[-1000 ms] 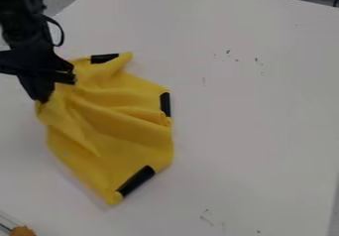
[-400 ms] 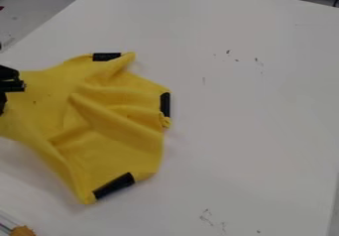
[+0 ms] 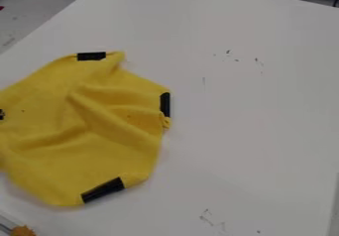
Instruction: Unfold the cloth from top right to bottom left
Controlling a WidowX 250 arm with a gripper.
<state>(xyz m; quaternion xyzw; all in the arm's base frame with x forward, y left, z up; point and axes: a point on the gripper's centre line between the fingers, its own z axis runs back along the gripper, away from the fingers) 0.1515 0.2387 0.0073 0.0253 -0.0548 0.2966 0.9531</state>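
The yellow cloth [image 3: 99,126] lies across the left part of the table, spread wide but wrinkled, with ridges running over its middle. Black strips mark its top edge, right edge and bottom edge. A small dark piece of the gripper [image 3: 2,114] shows at the left border of the view, against the cloth's left part. The cloth's left end is cut off by the border.
The white table [image 3: 245,121] extends to the right of the cloth. An orange-brown knob [image 3: 23,231] with a metal rod is at the bottom left corner. Dark items stand beyond the table's top right edge.
The gripper has moved left and down, nearly out of view. The cloth has been drawn leftward and spread wider, and its bottom black strip has shifted left.
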